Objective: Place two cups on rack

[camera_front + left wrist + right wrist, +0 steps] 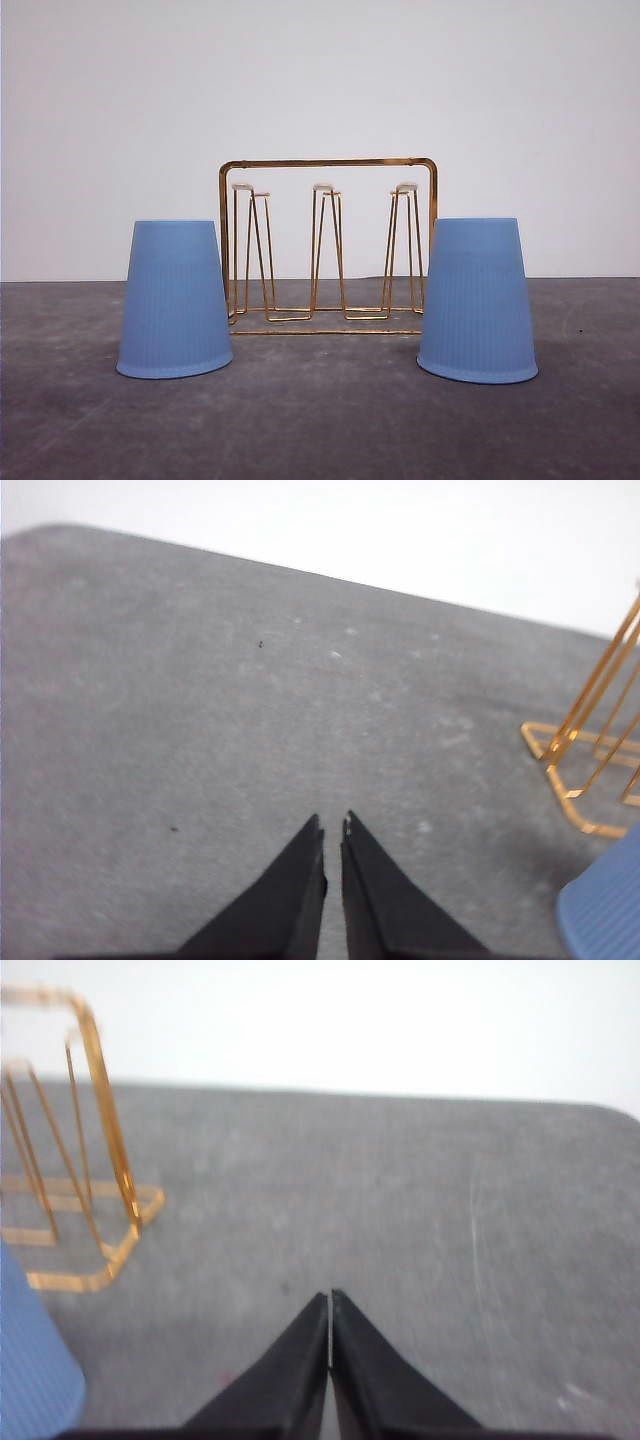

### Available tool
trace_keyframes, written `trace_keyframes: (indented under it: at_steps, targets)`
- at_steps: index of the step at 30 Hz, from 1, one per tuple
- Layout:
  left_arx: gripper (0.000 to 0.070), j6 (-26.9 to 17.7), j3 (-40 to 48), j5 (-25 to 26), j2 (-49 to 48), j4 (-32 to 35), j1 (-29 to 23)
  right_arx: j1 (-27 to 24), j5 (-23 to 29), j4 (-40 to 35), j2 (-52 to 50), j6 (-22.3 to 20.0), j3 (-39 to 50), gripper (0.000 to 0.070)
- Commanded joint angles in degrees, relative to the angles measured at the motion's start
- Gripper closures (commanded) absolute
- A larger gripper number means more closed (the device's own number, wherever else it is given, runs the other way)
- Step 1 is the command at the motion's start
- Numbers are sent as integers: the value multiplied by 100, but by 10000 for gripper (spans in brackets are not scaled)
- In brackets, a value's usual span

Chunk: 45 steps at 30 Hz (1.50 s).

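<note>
Two light-blue ribbed cups stand upside down on the grey table, one on the left [175, 300] and one on the right [477, 300]. Between and behind them stands the gold wire rack [328, 245] with white-tipped prongs, all bare. In the left wrist view my left gripper [332, 825] is shut over bare table, with the rack's corner [585, 750] and a cup's edge [605, 905] off to one side. In the right wrist view my right gripper [330, 1300] is shut with nothing in it, the rack [90, 1180] and a cup's edge [35, 1370] to its side.
The grey table [320, 420] ends at a plain white wall [320, 80] behind the rack. Bare tabletop lies in front of both cups and to either side of them.
</note>
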<state>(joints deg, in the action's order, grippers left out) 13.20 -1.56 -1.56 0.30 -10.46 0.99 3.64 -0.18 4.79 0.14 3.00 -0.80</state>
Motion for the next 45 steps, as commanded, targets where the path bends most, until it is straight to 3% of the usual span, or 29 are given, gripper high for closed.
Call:
trace_keyframes:
  at_steps: [1,5,9,12,18,24,31,34,42,45]
  targets:
    - [680,936,49,9,-11,38,4,-2,26,-233,7,726,4,700]
    - [690,1793,-162,154,-11,137,4,-2,22,-456,7,1581,-125,700]
    - [690,1789,-648,306,-4,43,4,-2,22,-316,7,1764,-575,700]
    - [689,1787,-1265,210,103,-527,4,-7,52,197,20,1767,-1141,700]
    - [690,1643,-2676,144,885,-2359,4,-7,200,1997,505,1790,-2528,700]
    - [690,901,-3532,1096,1948,-3345,4,-7,-450,3151,1340,1274,-3372,700]
    - [687,-368,-4075,2338,3097,-3752,18,-2,-1595,3200,2288,221,-3460,700]
    - [684,-837,-4194,2479,3402,-3772,161,15,-1843,3213,2626,-202,-3460,700]
    - [663,-2244,-4319,2470,3560,-3474,1249,679,-1775,3102,2782,-615,-3460,700]
    - [652,-2526,-4319,2470,3532,-3340,1471,876,-1755,3108,2782,-779,-3460,696]
